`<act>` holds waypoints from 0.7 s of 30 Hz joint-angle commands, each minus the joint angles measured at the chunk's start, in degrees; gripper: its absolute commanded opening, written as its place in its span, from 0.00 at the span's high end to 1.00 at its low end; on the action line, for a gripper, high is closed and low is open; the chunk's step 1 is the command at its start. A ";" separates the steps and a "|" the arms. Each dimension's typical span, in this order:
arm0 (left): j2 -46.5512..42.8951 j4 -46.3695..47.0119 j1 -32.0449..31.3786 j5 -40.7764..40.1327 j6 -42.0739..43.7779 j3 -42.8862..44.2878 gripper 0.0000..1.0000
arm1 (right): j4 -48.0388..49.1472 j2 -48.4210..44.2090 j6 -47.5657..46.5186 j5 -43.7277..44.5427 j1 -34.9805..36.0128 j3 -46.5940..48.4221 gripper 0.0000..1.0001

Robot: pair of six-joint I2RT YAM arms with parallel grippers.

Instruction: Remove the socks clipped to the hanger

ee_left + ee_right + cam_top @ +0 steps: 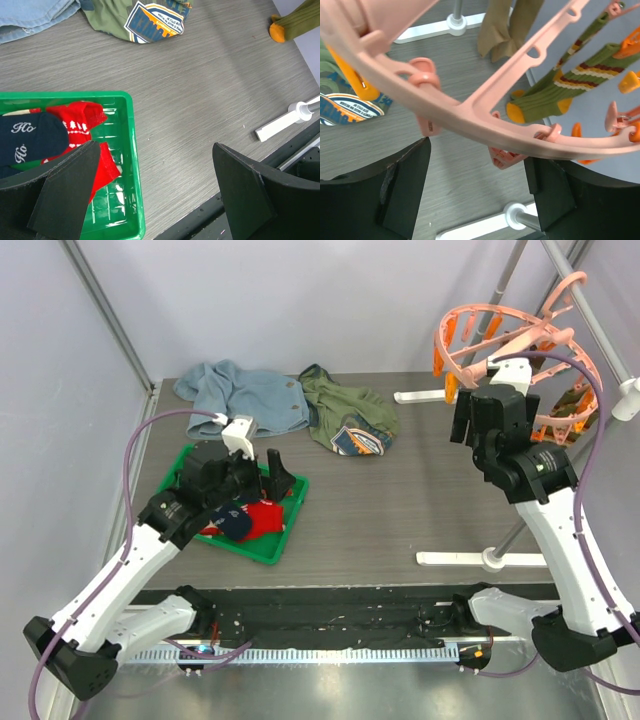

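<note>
Right gripper (477, 186) spread wide, empty; ring of round salmon-pink plastic hanger (470, 107) crosses right at its fingertips, far right. 2 olive-green striped socks w/ orange toes (545, 95) clipped just beyond. Left gripper (155, 192) wide too, empty, over green plastic tray (134, 150): 1 navy sock (30, 137), red socks (80, 117), count unclear.

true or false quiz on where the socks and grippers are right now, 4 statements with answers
1. A red sock and a navy sock lie in the green tray. True.
2. The left gripper is shut on a sock. False: it is open and empty.
3. The hanger carries no socks. False: an olive striped sock hangs from its clips.
4. The right gripper is open beside the hanger's ring. True.
</note>
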 commanded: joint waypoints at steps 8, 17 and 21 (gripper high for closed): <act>4.05 2.59 -0.25 3.19 -0.74 4.33 0.00 | 8.18 5.09 -3.65 -8.23 -0.25 6.01 0.20; 8.17 5.40 -2.62 1.18 -0.48 6.97 0.00 | 8.97 10.10 -1.28 -13.42 -0.16 14.44 0.24; 11.25 6.81 -5.25 -0.23 -0.04 9.69 0.00 | 10.11 11.86 -0.66 -16.41 -0.16 15.24 0.24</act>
